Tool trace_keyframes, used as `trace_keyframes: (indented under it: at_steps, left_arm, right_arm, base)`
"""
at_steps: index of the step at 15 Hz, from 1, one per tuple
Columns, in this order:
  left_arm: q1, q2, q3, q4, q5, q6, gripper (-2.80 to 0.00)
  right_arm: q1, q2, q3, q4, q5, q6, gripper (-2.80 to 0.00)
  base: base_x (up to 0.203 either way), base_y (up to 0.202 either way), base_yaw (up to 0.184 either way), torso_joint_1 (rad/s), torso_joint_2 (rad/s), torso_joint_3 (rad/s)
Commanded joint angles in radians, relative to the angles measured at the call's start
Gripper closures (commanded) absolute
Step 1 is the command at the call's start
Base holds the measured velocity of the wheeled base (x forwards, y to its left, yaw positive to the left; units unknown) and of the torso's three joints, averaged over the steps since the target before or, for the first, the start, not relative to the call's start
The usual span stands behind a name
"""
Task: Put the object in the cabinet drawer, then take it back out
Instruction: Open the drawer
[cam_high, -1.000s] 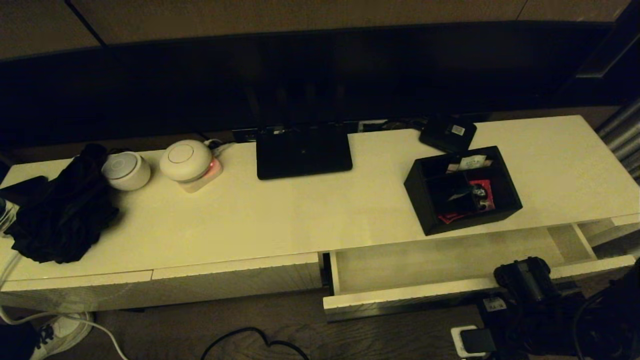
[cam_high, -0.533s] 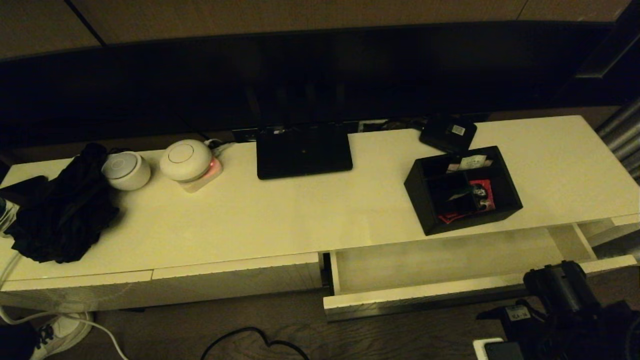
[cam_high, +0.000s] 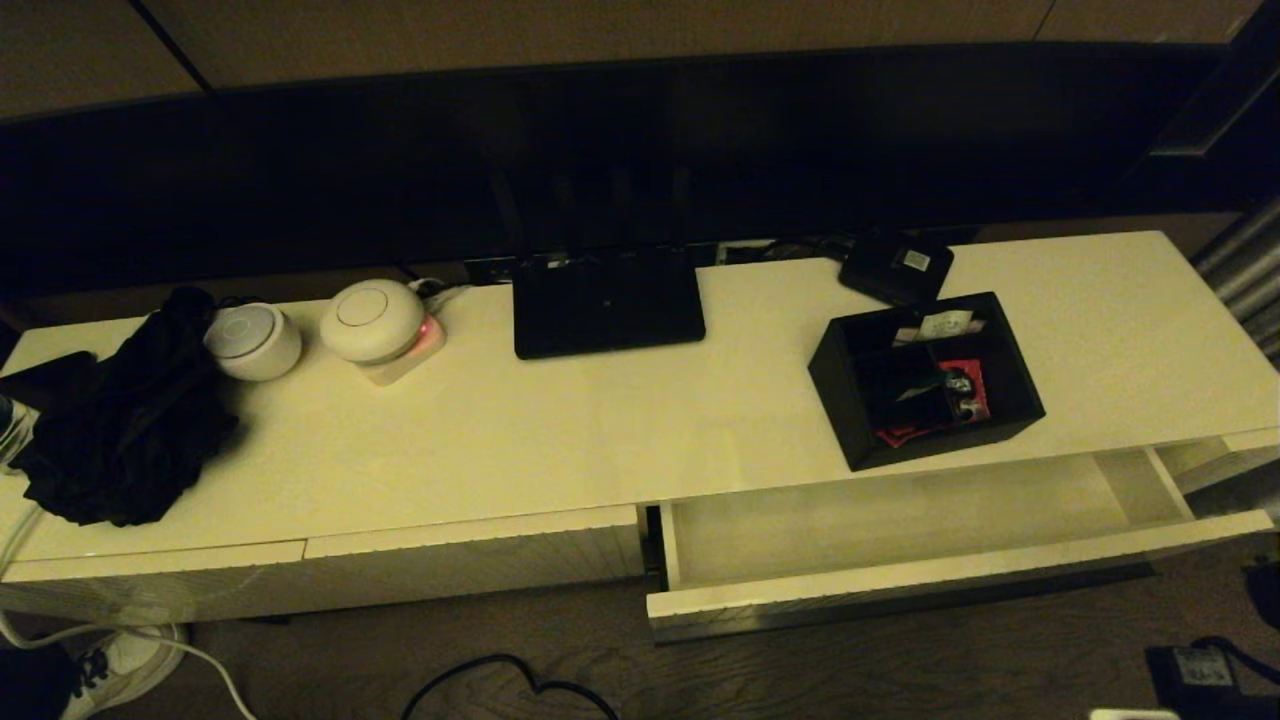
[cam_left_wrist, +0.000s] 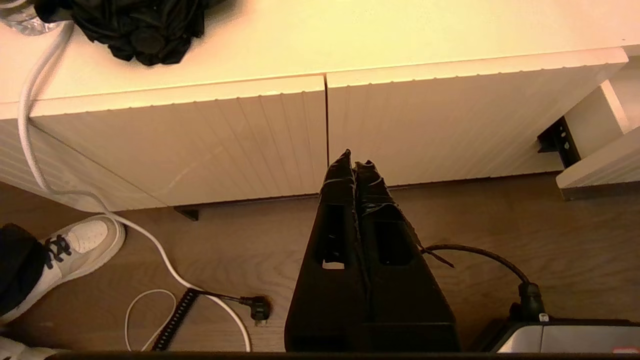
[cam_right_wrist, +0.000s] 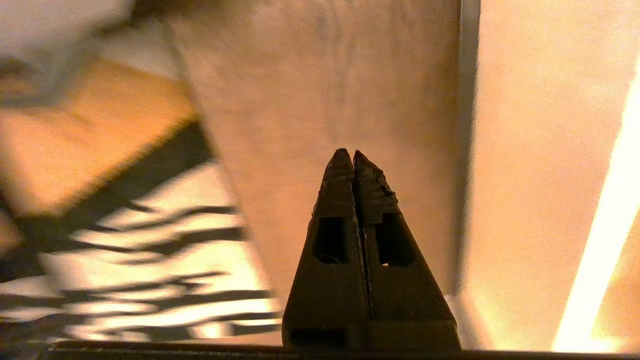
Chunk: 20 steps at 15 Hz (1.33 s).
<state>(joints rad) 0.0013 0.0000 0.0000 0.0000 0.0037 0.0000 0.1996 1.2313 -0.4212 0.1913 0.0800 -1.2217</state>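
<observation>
The black divided box (cam_high: 925, 378), with red and white packets inside, stands on the cabinet top just behind the open drawer (cam_high: 900, 575). The drawer is pulled out and its pale interior holds nothing. My right gripper (cam_right_wrist: 348, 152) is shut on nothing, low over the floor beside the cabinet, with blurred surroundings; only a bit of the right arm (cam_high: 1200, 668) shows at the head view's lower right corner. My left gripper (cam_left_wrist: 354, 162) is shut and empty, parked low in front of the ribbed left drawer fronts (cam_left_wrist: 250, 135).
On the cabinet top sit a black router (cam_high: 607, 300), a small flat black device (cam_high: 897, 265), two white round devices (cam_high: 372, 320) and a black cloth (cam_high: 120, 430). Cables (cam_left_wrist: 150, 240) and a white shoe (cam_left_wrist: 80, 245) lie on the floor.
My right arm has drawn back from the drawer's front edge, up and to the right, almost leaving the head view. The box and the open drawer have not moved.
</observation>
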Motion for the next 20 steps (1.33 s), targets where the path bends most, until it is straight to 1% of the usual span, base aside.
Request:
trace_keyframes:
  at_steps: [1,2,4,6,7,10,14,15,17,19,20]
  left_arm:
    - [0.000,0.000,0.003,0.000,0.001,0.000,0.00]
    - [0.000,0.000,0.003,0.000,0.000,0.000,0.00]
    - [0.000,0.000,0.003,0.000,0.000,0.000,0.00]
    - [0.000,0.000,0.003,0.000,0.001,0.000,0.00]
    - [0.000,0.000,0.003,0.000,-0.001,0.000,0.00]
    - [0.000,0.000,0.003,0.000,0.001,0.000,0.00]
    - [0.000,0.000,0.003,0.000,0.001,0.000,0.00]
    - [0.000,0.000,0.003,0.000,0.001,0.000,0.00]
    - [0.000,0.000,0.003,0.000,0.001,0.000,0.00]
    - [0.000,0.000,0.003,0.000,0.001,0.000,0.00]
    - [0.000,0.000,0.003,0.000,0.001,0.000,0.00]
  right_arm:
    - [-0.001,-0.210,-0.058,0.185,0.022,0.151,0.00]
    - [-0.002,-0.236,-0.067,0.220,0.030,0.188,0.00]
    - [-0.002,-0.237,-0.078,0.231,0.034,0.222,0.00]
    - [-0.001,-0.191,-0.104,0.231,0.035,0.286,0.00]
    - [-0.004,-0.151,-0.125,0.231,0.035,0.338,0.00]
    - [0.009,-0.033,-0.233,0.231,0.038,0.631,0.00]
    - [0.084,0.156,-0.399,0.227,0.028,0.997,0.00]
    - [0.092,0.198,-0.437,0.226,0.013,1.051,0.00]
    - [0.111,0.258,-0.476,0.225,-0.049,1.096,0.00]
    - [0.131,0.289,-0.499,0.223,-0.066,1.138,0.00]
    - [0.134,0.313,-0.516,0.222,-0.068,1.177,0.00]
  base:
    - [0.000,0.000,0.000,0.000,0.00,0.000]
    - [0.000,0.000,0.000,0.000,0.00,0.000]
    - [0.000,0.000,0.000,0.000,0.00,0.000]
    - [0.000,0.000,0.000,0.000,0.00,0.000]
    - [0.000,0.000,0.000,0.000,0.00,0.000]
    - [0.000,0.000,0.000,0.000,0.00,0.000]
    - [0.000,0.000,0.000,0.000,0.00,0.000]
    - [0.000,0.000,0.000,0.000,0.00,0.000]
    - [0.000,0.000,0.000,0.000,0.00,0.000]
    - [0.000,0.000,0.000,0.000,0.00,0.000]
    - [0.000,0.000,0.000,0.000,0.00,0.000]
